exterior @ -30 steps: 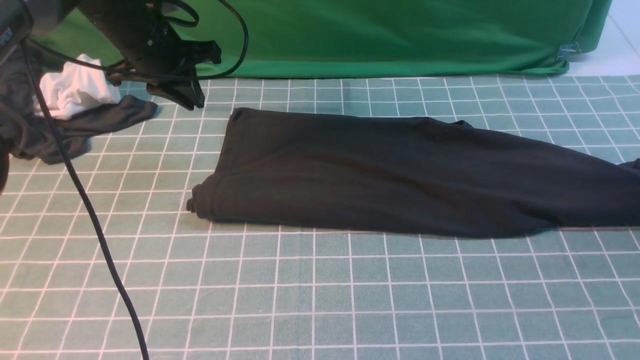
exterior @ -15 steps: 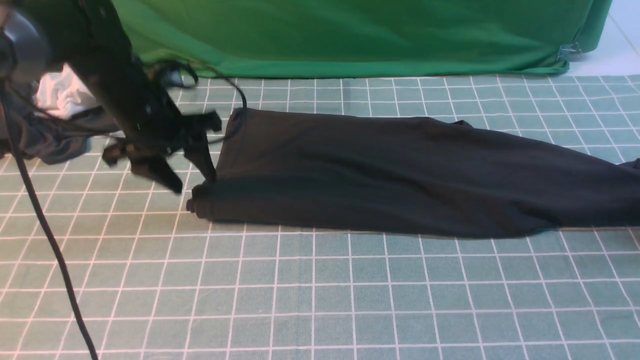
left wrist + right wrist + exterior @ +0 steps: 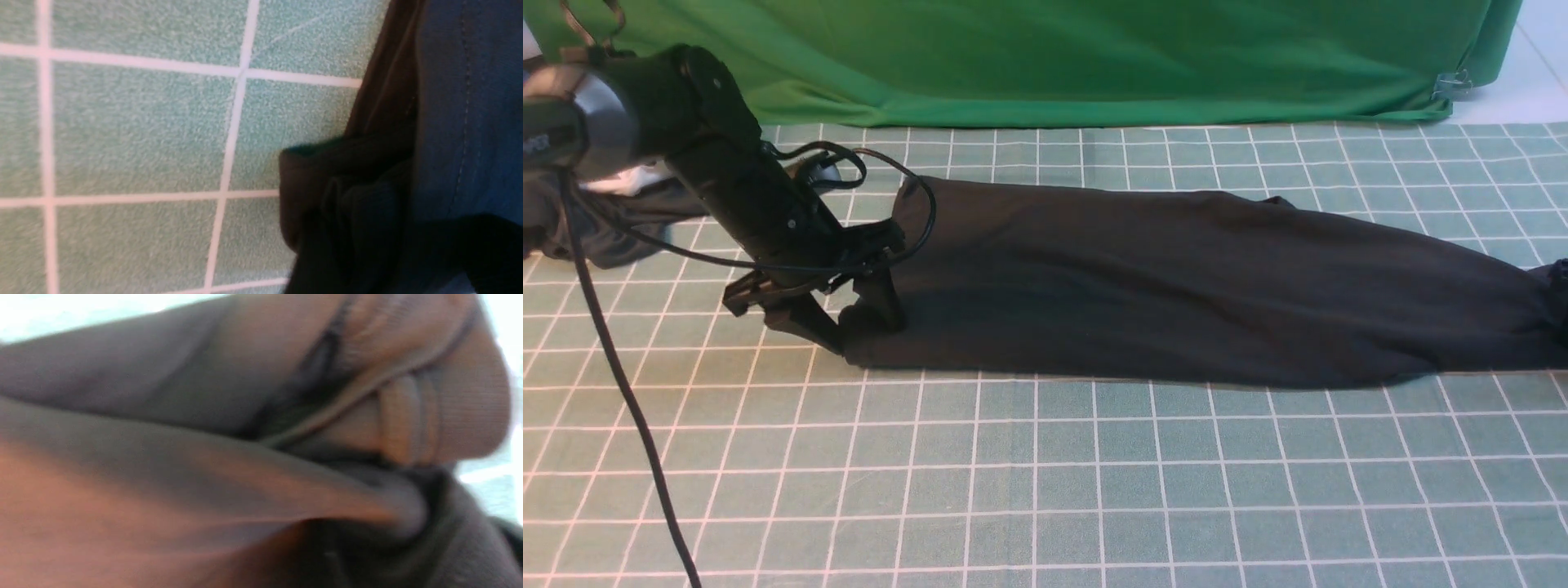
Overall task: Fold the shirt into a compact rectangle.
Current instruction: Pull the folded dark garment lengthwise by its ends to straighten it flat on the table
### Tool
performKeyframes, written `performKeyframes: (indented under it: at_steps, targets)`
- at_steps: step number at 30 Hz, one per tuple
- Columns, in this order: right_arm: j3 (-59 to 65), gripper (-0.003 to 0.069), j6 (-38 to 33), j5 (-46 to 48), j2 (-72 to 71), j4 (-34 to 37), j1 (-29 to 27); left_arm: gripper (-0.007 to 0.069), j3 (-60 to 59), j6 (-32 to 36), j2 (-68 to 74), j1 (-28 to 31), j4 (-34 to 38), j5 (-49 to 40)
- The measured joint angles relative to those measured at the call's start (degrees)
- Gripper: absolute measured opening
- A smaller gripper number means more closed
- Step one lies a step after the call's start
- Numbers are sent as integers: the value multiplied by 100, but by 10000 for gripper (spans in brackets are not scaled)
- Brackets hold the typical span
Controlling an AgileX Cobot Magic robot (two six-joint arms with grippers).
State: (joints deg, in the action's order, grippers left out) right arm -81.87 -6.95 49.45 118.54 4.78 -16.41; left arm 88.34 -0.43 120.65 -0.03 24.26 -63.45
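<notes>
Left gripper: spread, with one finger on each side of the bunched near-left corner of the shirt, low on the mat. Not possible to say whether pressing on the cloth already; judging by the wide gap, no real pinch yet. In the left wrist view, only that thick corner, rolled in several layers, with a stitched hem beside it, against the green squares.

Right gripper: not to be made out in any view. From its wrist camera, only blurred folds of the shirt, very near, with a ribbed edge, perhaps the collar or a cuff. Spread or pressed together, cannot tell.

Further out: the shirt as one long dark band across the far half of the mat, from left of the middle to the right edge, narrower toward the right. No sleeves sticking out and no print on top, so judged as folded lengthwise already. Left to do, probably: bringing one short end over the other, maybe twice, to reach the compact rectangle, then pressing flat.

At the far left edge of the mat, a dark grey garment, apart from the shirt, partly behind the left arm. Along the far edge, a green backdrop.
</notes>
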Motion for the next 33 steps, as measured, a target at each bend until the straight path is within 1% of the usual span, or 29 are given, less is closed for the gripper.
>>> performKeyframes:
  at_steps: [1, 2, 3, 4, 5, 6, 9, 14, 17, 19, 25, 29, 33]
  targets:
    - [-6, 242, -105, 0, 5, 66, 0, 317, 0, 5, 19, 0, 5, 0]
    - [-13, 176, -164, 0, 7, 108, 0, 263, 0, 43, 19, 0, 5, 0]
    - [-19, 105, -241, -6, 17, 121, 0, 179, 0, 43, 19, 0, 13, 0]
    - [-26, 72, -270, -7, 25, 121, 0, 127, 0, 76, 11, 0, 26, 0]
    - [-31, 58, -304, 0, 25, 127, 0, 83, 0, 93, -2, -5, 37, 0]
    - [-31, 48, -346, 20, 25, 133, 0, 62, 0, 110, -19, -6, 37, 0]
    - [-31, 43, -391, 75, 25, 138, -11, 52, 0, 134, -99, -10, -9, -30]
    - [49, 42, -406, 433, -58, 106, -10, 52, -165, 158, -392, -22, -173, -327]
    - [325, 42, -347, 519, -301, 85, -17, 52, -548, 158, -617, -41, -198, -434]
    - [756, 40, -235, 604, -661, 79, -49, 52, -1165, 99, -964, -59, -217, -447]
    - [1836, 40, -210, 620, -1812, 29, -292, 52, -2655, 78, -1991, -137, -238, -49]
    - [2213, 40, -210, 411, -2174, -96, -393, 52, -3228, 78, -2243, -171, -185, 79]
    - [2264, 40, -145, 344, -2212, -262, -400, 67, -3334, 78, -2277, -171, -171, 121]
